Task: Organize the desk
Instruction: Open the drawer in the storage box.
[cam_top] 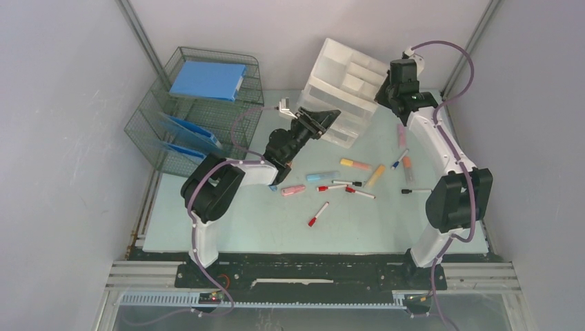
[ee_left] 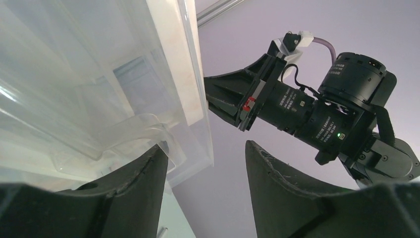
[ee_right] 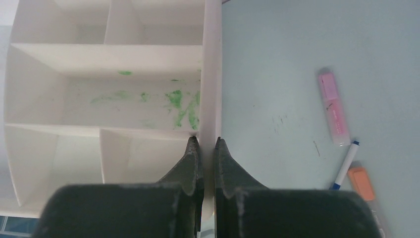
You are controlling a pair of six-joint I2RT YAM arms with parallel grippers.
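My right claw (ee_right: 207, 145) is pinching the right-hand wall of the white plastic compartmented organiser (ee_right: 124, 94), one finger inside and one outside. The organiser stands at the far side of the pale mint-green bench (cam_top: 227, 221), which stretches beneath both my arms. My left claw (ee_left: 205, 161) is spread at the organiser's clear drawer front (ee_left: 74, 99), gripping nothing, while red-capped pens (cam_top: 318, 215) and coloured highlighters (cam_top: 355, 164) lie scattered mid-bench and a dark wire-mesh rack (cam_top: 148, 131) holding blue folders (cam_top: 207, 79) sits far left.

Glossy translucent plastic organizer (cam_top: 332, 69), metal wire-mesh rack (cam_top: 149, 128), smooth matt desk (cam_top: 262, 222)
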